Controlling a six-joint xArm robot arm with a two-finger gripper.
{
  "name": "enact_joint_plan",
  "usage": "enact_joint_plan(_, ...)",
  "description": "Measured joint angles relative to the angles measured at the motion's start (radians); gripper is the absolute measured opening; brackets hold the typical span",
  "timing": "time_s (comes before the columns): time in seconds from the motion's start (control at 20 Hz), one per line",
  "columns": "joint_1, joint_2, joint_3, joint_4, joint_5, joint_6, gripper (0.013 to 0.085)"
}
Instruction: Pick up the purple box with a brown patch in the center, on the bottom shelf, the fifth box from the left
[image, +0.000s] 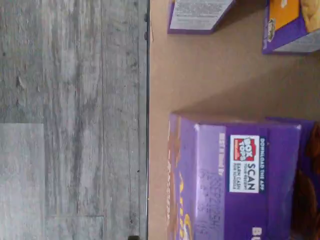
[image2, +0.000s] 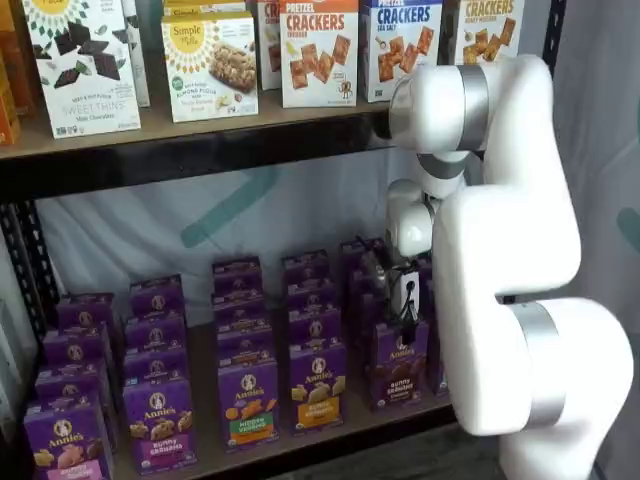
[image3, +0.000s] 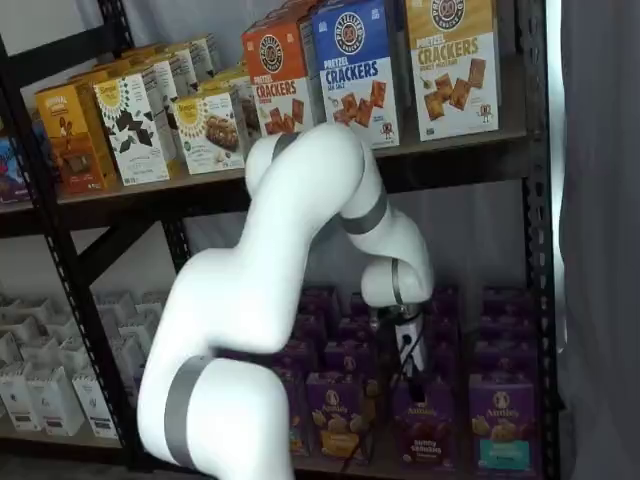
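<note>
1. Purple box (image2: 398, 366) with the brown band stands upright at the front of its row on the bottom shelf (image2: 330, 440), in both shelf views
2. Its neighbour on one side is a yellow-band box (image2: 318, 385); on the other side stands a teal-band box (image3: 500, 430)
3. More purple cartons (image2: 372, 290) line up behind the purple box, toward the back of the shelf
4. White arm (image2: 500, 230) bends down in front of the shelves, with the claw (image2: 405, 312) hanging just above the purple box and a black cable beside it
5. Claw fingers stand apart, with nothing between them; whether they touch the box top I cannot tell
6. Wrist view looks down on the purple box's top flap (image: 235, 180), which carries a white Box Tops label (image: 245, 164); bare brown shelf board (image: 210, 75) lies beside the box, and grey plank floor (image: 75, 120) beyond the shelf's dark edge
7. Cracker boxes (image2: 318, 50) sit on the higher shelf, well above the purple box
</note>
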Motion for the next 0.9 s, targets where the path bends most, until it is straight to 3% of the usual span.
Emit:
enact_joint_plan(0.55, -0.001, 0.028, -0.003, -0.020, -0.020, 0.018, 0.0850)
enact_joint_plan(0.9, -0.002, 0.039, -0.005, 0.012, -0.040, -0.010, 0.0850)
